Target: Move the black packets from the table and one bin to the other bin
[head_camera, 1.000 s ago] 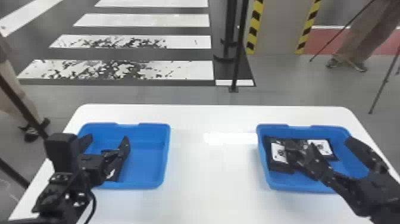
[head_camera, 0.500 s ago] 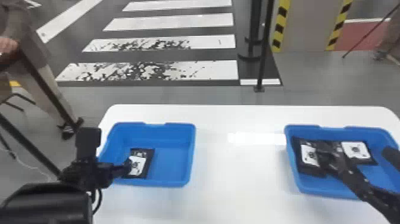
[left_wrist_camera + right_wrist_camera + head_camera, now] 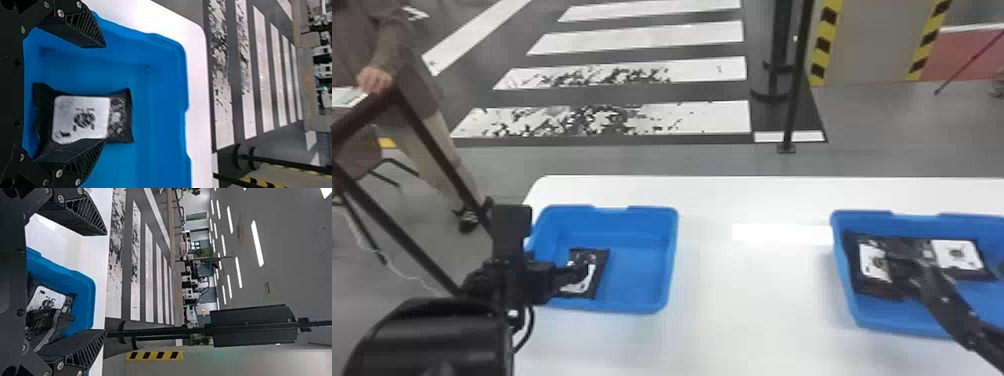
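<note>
My left gripper (image 3: 572, 272) is over the left part of the left blue bin (image 3: 644, 305), above a black packet (image 3: 585, 280) with a white label. In the left wrist view my left gripper (image 3: 105, 94) stands open, the packet (image 3: 82, 117) lying on the bin floor beyond its parted fingers. My right gripper (image 3: 907, 260) is above the right blue bin (image 3: 842, 270), where black packets (image 3: 957, 256) with white labels lie, partly hidden by it. In the right wrist view my right gripper (image 3: 106, 282) is open, with packets (image 3: 47, 301) in the bin beyond.
Between the two bins lies the white tabletop (image 3: 752, 300). A black post (image 3: 797, 75) stands on the floor behind the table, and dark frame bars (image 3: 427, 145) rise beside the table's left end.
The head view has swung left, so the bins sit farther right in it. My left gripper's fingers, earlier spread over the left bin, now appear nearer that packet. The packets remain in the bins.
</note>
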Tool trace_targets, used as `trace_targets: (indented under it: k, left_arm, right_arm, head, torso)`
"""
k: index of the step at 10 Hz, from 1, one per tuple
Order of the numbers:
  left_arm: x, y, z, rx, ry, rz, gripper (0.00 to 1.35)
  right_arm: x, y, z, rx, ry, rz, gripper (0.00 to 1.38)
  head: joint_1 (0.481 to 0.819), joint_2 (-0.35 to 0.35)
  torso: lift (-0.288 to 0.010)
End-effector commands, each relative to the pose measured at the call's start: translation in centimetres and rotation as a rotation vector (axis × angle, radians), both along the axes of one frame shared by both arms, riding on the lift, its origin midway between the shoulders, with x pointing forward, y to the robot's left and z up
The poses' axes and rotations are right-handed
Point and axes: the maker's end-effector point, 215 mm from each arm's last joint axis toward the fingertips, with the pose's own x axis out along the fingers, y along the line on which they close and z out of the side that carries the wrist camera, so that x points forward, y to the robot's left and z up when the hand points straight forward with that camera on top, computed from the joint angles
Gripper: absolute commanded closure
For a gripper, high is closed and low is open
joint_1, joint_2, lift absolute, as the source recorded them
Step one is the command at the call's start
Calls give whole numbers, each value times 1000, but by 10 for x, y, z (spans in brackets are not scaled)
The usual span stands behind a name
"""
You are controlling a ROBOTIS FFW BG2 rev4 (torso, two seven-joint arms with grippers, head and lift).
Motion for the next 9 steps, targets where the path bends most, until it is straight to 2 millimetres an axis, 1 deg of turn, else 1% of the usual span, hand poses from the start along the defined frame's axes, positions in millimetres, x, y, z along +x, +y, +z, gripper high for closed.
trace_targets:
  k: [1,2,3,5,6,9]
  left_arm:
    - [8,-7,34,75,-71,-10,183]
    - [7,-15,32,68,-72,-25,183]
    - [2,-17,24,57,-45,-22,183]
    - [-4,-13,16,43,-17,-10,190]
    - [-6,-12,10,40,2,-7,190]
    - [-2,-21,-23,6,63,-28,183]
  right_arm:
    - [0,0,-3,1,9,1,140]
    - [0,0,-8,3,19,2,140]
    - [1,0,-9,3,24,2,140]
    - [3,4,-14,9,35,11,142]
    - [4,7,-16,14,40,18,142]
    - [7,13,-18,25,41,33,142]
  head:
    - [695,129]
    - [695,119]
    - [695,116]
    - [695,106]
    - [695,111]
    - [695,118]
  torso:
    - [-110]
    - [-110]
    - [-110]
    - [-110]
    - [-110]
    - [-110]
